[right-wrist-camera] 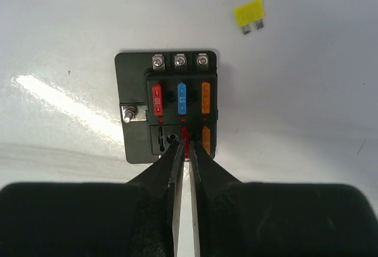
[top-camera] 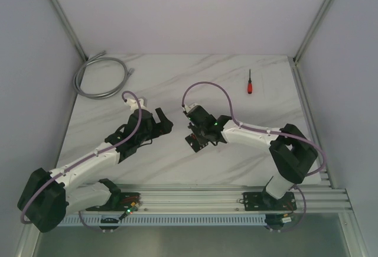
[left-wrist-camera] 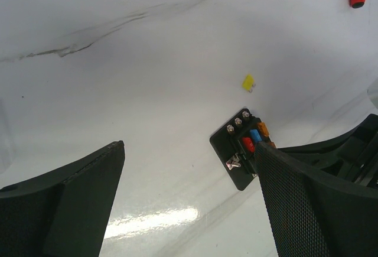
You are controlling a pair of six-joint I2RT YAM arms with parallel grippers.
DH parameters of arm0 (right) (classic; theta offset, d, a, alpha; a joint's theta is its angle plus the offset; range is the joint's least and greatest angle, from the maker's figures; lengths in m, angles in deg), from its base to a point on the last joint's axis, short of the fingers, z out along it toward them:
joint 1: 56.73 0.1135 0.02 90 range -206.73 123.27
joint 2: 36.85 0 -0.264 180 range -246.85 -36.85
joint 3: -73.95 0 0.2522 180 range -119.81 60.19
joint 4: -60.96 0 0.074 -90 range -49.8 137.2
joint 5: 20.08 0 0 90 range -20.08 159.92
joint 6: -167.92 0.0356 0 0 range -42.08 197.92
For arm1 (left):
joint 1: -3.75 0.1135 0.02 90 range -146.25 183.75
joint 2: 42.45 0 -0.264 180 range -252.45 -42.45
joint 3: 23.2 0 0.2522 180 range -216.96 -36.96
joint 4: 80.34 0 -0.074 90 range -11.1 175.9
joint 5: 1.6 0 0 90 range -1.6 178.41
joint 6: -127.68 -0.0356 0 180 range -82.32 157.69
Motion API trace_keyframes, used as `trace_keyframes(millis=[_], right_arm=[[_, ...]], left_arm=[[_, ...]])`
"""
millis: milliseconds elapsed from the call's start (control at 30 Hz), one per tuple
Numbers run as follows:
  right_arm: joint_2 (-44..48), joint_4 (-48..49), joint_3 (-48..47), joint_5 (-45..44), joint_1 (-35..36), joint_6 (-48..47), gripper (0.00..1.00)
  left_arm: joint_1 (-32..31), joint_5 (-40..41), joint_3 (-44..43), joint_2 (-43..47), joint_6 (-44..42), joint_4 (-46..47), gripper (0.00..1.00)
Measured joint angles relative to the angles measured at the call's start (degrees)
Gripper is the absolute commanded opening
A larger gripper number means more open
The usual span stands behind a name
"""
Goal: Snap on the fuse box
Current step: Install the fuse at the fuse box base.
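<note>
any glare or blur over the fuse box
Right wrist: flat black rectangular plastic fuse box sharp, glare streak on glossy white table beside it; left wrist: glare patch nearer the camera, box clear; top external: even light, box tiny.

White arm links (top-camera: 251, 134), black joints (top-camera: 293, 156); lilac cables (top-camera: 204, 85); mesh-textured black fingers (left-wrist-camera: 307, 204).

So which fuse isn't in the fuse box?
The yellow fuse. It lies loose on the table beyond the fuse box, while all the other fuses sit plugged into its slots.
</note>
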Motion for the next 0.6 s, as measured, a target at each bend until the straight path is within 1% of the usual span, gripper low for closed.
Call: trace_keyframes(millis=[533,600], right_arm=[[-2.71,-1.42,-2.99,1.42,0.37,-0.26,0.06],[-3.10,-1.73,-3.43,1.09,0.57,-0.26,0.04]], left_arm=[[0.26,0.00,0.15,0.00,0.00,0.00,1.00],[0.26,0.00,0.22,0.00,0.00,-0.02,1.00]])
